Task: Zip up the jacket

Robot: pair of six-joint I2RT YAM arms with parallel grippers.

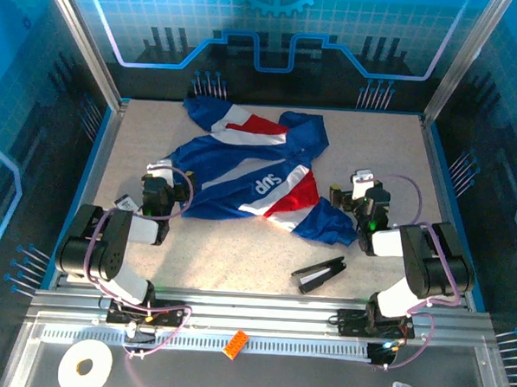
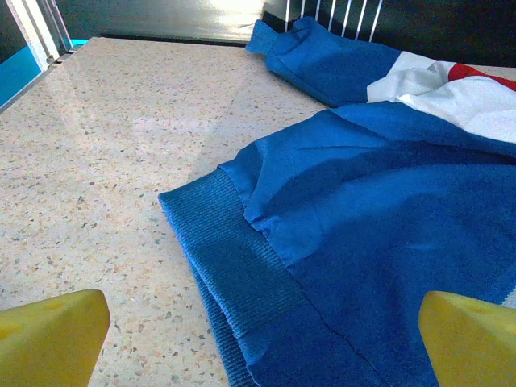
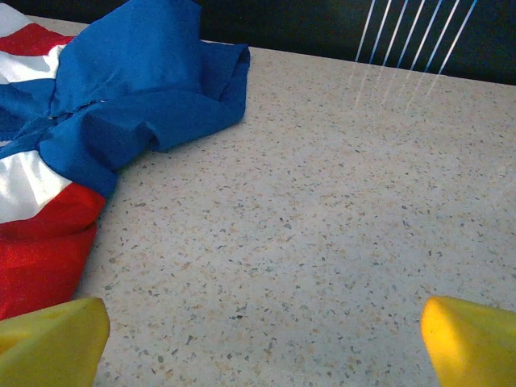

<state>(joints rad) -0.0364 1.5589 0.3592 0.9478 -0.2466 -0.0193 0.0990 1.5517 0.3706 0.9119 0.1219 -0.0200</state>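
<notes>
From above, the jacket (image 1: 251, 171) lies crumpled on the far middle of the speckled tabletop (image 1: 238, 253), white lettering up, with red and white bands crossing the blue. The left pincer (image 1: 159, 181) sits just beside its left edge and the right pincer (image 1: 356, 188) just beside its right edge. A black object (image 1: 318, 273) lies nearer the front, apart from the cloth. Blue-lit panels with a grid pattern wall the cell. On the near side of the rails lie a roll of white tape (image 1: 86, 365) and a small orange block (image 1: 235, 343). The left wrist view brings out detail (the cloth's weave, mostly). A ribbed hem (image 2: 234, 258) lies folded on the tabletop (image 2: 97, 161), and the jacket (image 2: 387, 226) spreads to the right. The left pincer (image 2: 260, 343) has its yellow fingers (image 2: 48, 339) spread wide, holding nothing. In the right wrist view the jacket (image 3: 121, 97) lies bunched at the left, blue over red and white. Bare tabletop (image 3: 339, 201) runs to a dark wall. The right pincer (image 3: 262, 343) stands wide apart, empty.
</notes>
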